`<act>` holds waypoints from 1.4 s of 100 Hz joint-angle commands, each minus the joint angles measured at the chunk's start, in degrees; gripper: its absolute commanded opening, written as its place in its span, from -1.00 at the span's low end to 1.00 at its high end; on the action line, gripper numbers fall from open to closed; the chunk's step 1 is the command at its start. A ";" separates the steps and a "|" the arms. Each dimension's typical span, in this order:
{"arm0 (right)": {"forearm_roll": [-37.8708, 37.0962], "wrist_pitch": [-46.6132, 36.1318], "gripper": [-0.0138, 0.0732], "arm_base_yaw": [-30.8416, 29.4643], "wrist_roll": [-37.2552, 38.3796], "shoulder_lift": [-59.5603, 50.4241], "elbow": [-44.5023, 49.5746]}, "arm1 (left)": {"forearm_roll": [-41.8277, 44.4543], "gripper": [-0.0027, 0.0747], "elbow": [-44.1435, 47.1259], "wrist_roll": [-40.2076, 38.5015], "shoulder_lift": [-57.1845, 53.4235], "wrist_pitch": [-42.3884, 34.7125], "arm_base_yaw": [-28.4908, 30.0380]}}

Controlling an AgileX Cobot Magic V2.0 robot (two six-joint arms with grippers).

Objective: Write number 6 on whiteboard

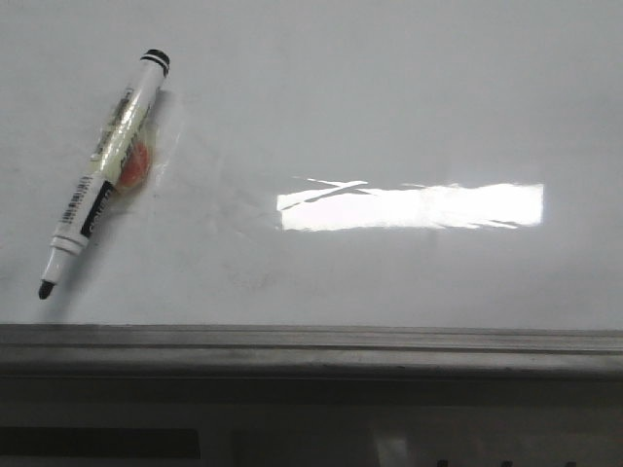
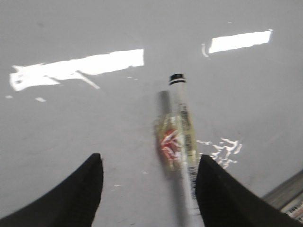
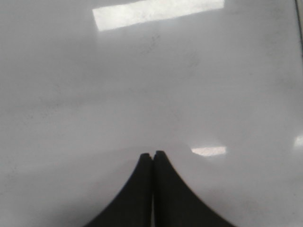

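The whiteboard [image 1: 370, 117] is a glossy white board with a bright rectangular reflection and a grey frame edge along the near side. No drawn number 6 shows on it. A white marker pen [image 1: 107, 165] with a black tip and black end band lies on the board at the left, tip toward the frame. In the left wrist view the marker [image 2: 179, 127] lies ahead of my left gripper [image 2: 149, 163], which is open, with the pen's lower part close to one finger. My right gripper [image 3: 152, 155] is shut and empty over bare board. Neither gripper shows in the front view.
The grey metal frame edge [image 1: 311, 345] runs along the board's near side, and part of it shows in the left wrist view [image 2: 289, 194]. Faint smudges mark the board [image 3: 151, 45]. A reddish patch [image 1: 134, 165] sits on the marker's wrapped body.
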 commanded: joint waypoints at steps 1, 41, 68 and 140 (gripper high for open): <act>0.09 0.68 -0.83 -0.23 -0.39 1.35 -1.04 | -0.45 0.08 -2.51 0.15 4.05 -7.98 -4.95; 0.09 0.66 -0.83 -0.23 -0.39 1.35 -1.04 | -3.52 0.05 -6.91 -0.23 21.68 -13.74 -10.09; 0.09 0.70 -0.83 0.32 -0.39 1.35 -1.04 | -10.72 -0.26 -6.91 -0.46 24.61 -13.20 -9.68; 1.45 14.18 -0.81 19.99 -3.04 4.90 -12.31 | -2.77 -0.98 -8.63 -0.46 24.56 -7.21 -12.27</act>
